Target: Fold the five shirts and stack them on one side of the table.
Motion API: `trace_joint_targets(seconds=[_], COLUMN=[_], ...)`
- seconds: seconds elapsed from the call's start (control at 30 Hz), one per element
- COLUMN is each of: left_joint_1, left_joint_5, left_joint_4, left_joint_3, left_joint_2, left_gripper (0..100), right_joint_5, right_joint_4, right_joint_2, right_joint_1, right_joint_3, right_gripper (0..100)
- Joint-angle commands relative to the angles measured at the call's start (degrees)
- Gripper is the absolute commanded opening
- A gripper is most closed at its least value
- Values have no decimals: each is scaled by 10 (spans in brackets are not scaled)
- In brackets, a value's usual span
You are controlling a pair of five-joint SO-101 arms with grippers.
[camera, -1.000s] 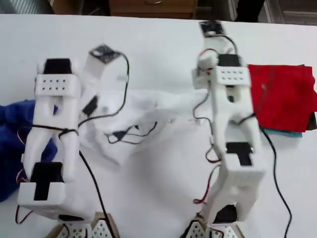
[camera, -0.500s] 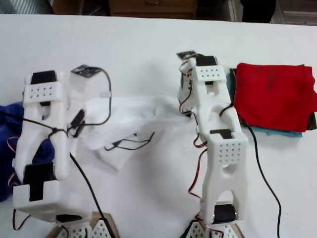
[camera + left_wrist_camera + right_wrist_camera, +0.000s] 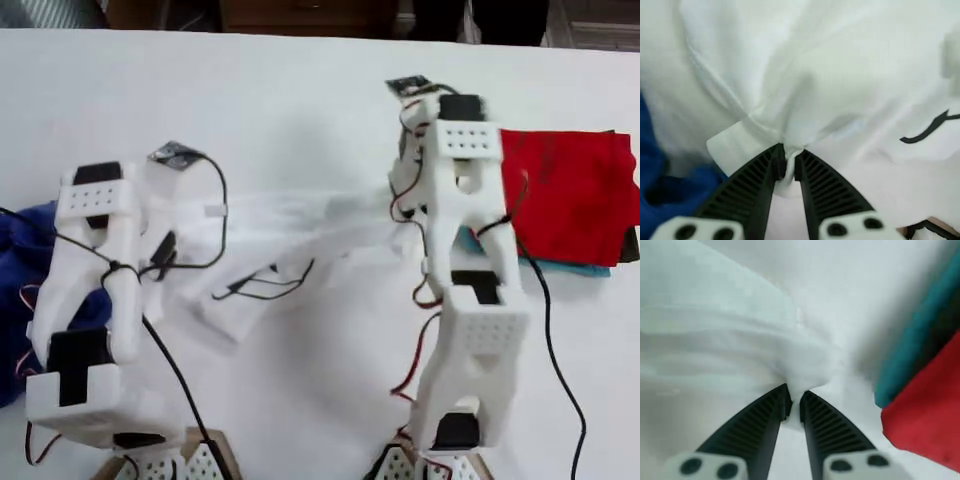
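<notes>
A white shirt [image 3: 290, 240] with a black mark lies stretched across the middle of the table between the two arms. My left gripper [image 3: 789, 161] is shut on a bunched fold of this white shirt [image 3: 820, 75] near its cuff. My right gripper [image 3: 794, 402] is shut on the white shirt's [image 3: 730, 340] other end, beside the stack. A folded red shirt [image 3: 575, 190] tops a stack at the right, with a teal shirt [image 3: 570, 268] under it. A crumpled blue shirt [image 3: 22, 270] lies at the left edge.
The teal shirt's edge [image 3: 912, 335] and the red shirt [image 3: 930, 415] lie close beside the right gripper. Blue cloth [image 3: 660, 185] shows beside the left gripper. Black cables [image 3: 540, 300] trail along both arms. Wooden furniture [image 3: 300, 15] stands beyond the white table [image 3: 250, 90].
The right arm swung left, then back toward the red stack, pulling the white shirt's end with it and stretching the cloth. The left arm barely shifted.
</notes>
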Motion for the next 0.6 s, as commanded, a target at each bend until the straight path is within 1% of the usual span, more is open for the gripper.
trace_joint_targets(seconds=[0.0,0.03,0.13,0.3,0.37,0.43,0.5,0.57], left_joint_1=[-3,-3,-2,4,12,20,30,34], left_joint_5=[6,8,46,55,55,55,56,61], left_joint_4=[-25,-32,-54,-62,-62,-62,-64,-68], left_joint_3=[-1,-1,0,0,0,-2,-7,-20], left_joint_2=[-3,-3,-3,3,25,65,110,154], left_gripper=[25,25,25,25,25,25,25,25], right_joint_5=[4,4,34,74,76,75,73,72], right_joint_4=[3,-4,-52,-217,-272,-309,-321,-311], right_joint_2=[-94,-117,-206,-339,-361,-369,-377,-391], right_joint_1=[7,0,-19,-65,-80,-90,-90,-89], right_joint_3=[76,105,214,472,565,626,649,644], right_gripper=[22,22,22,22,23,28,68,141])
